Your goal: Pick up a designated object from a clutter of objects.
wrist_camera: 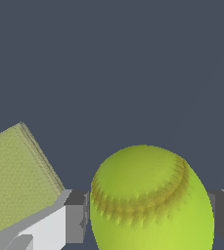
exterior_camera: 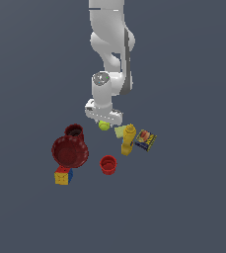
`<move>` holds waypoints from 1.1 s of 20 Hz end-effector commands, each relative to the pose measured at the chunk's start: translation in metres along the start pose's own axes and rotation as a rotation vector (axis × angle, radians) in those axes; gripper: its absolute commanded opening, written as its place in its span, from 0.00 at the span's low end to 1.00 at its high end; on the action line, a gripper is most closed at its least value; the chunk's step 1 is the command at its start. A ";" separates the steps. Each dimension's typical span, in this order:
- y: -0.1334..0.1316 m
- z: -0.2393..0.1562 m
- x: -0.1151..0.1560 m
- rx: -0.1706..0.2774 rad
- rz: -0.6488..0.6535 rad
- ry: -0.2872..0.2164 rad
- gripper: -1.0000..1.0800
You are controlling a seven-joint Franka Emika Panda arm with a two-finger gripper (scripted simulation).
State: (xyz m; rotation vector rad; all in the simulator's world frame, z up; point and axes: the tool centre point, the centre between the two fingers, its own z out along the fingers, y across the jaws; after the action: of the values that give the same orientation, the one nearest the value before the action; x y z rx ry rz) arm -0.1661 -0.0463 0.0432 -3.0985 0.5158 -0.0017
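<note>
The designated object, a small yellow-green tennis ball (exterior_camera: 103,125), lies directly under my gripper (exterior_camera: 103,122) at the back of the clutter of objects. In the wrist view the ball (wrist_camera: 150,195) fills the whole gap between the two grey fingers (wrist_camera: 77,217), and each one touches a side of it. My gripper (wrist_camera: 150,222) is shut on the ball. I cannot tell whether the ball rests on the floor or hangs just above it.
A pale green flat block (exterior_camera: 120,131) (wrist_camera: 15,176) lies beside the ball, with a yellow bottle (exterior_camera: 128,140) and a printed box (exterior_camera: 145,140) beyond it. On the other side are a dark red mug (exterior_camera: 75,131), a dark red bowl (exterior_camera: 70,150), a red cup (exterior_camera: 108,164) and a colourful cube (exterior_camera: 63,176).
</note>
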 end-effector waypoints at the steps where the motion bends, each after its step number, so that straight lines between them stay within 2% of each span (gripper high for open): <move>1: 0.000 0.000 0.000 0.000 0.000 0.000 0.00; 12: -0.002 -0.022 0.007 0.000 0.000 0.000 0.00; 22: -0.006 -0.081 0.026 -0.002 0.001 0.000 0.00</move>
State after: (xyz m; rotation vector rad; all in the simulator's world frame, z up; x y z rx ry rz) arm -0.1433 -0.0487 0.1126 -3.0997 0.5172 0.0007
